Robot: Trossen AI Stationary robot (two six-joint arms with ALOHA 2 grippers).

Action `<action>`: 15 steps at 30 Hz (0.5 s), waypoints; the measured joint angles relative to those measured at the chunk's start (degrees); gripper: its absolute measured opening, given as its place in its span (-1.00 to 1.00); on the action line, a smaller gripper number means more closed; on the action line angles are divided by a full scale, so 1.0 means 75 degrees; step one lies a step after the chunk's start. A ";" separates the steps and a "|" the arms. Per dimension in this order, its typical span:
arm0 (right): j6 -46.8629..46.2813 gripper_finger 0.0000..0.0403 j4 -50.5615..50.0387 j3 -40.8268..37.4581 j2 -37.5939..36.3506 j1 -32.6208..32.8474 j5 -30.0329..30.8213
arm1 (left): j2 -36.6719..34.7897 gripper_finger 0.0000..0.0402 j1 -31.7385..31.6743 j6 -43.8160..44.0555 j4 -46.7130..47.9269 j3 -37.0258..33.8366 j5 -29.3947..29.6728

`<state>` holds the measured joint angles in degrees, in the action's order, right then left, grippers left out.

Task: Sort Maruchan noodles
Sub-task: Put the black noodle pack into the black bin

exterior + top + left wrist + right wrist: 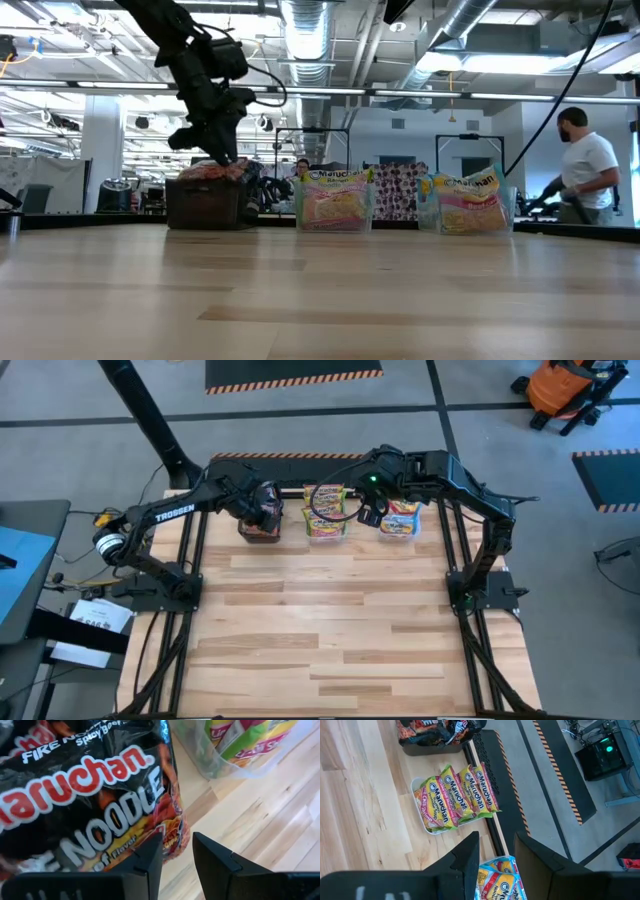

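On the bench [330, 620], Maruchan noodles sit in three tubs toward twelve o'clock: dark packets [260, 518], green-yellow packets [325, 510], blue packets [402, 520]. The left gripper [177, 852] hovers over the dark packets and the right gripper [496, 851] above the blue ones, the left jaws mostly closed, the right ones part open and empty.

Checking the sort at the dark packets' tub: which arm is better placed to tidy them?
Left, probably: the left gripper hangs right over the dark tub, mostly closed at a black packet. The right gripper is near the blue packets.

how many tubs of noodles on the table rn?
3, in a row along the far edge: dark tub under the left arm, clear tub in the middle, third tub under the right arm.
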<state>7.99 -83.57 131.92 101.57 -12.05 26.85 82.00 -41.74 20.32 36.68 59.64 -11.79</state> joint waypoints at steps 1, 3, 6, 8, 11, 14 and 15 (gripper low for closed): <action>-0.0001 -0.28 0.0000 0.0000 -0.0001 0.0000 -0.0001 | 0.0106 -0.50 0.0000 0.0002 -0.0024 0.0008 -0.0029; -0.0001 -0.28 0.0000 0.0000 -0.0001 0.0000 -0.0002 | 0.0228 -0.50 0.0000 0.0027 -0.0025 0.0009 -0.0030; -0.0001 -0.28 -0.0003 0.0000 -0.0002 0.0000 0.0000 | 0.0300 -0.50 -0.0008 0.0040 0.0034 0.0025 0.0016; -0.0001 -0.28 -0.0003 0.0000 0.0000 0.0000 -0.0003 | 0.0303 -0.50 -0.0025 -0.0054 0.0118 0.0023 0.0212; -0.0003 -0.28 -0.0010 0.0000 -0.0001 0.0000 0.0000 | 0.0303 -0.50 -0.0094 -0.0260 0.0350 0.0020 0.0711; -0.0003 -0.28 -0.0012 0.0000 0.0000 0.0000 -0.0002 | 0.0306 -0.50 -0.0211 -0.0408 0.0469 0.0012 0.1025; -0.0003 -0.28 -0.0012 0.0000 -0.0002 0.0000 0.0000 | 0.0306 -0.50 -0.0229 -0.0433 0.0455 0.0012 0.1065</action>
<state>7.97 -83.66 131.92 101.56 -12.05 26.85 84.29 -43.46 17.07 40.09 59.72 -3.81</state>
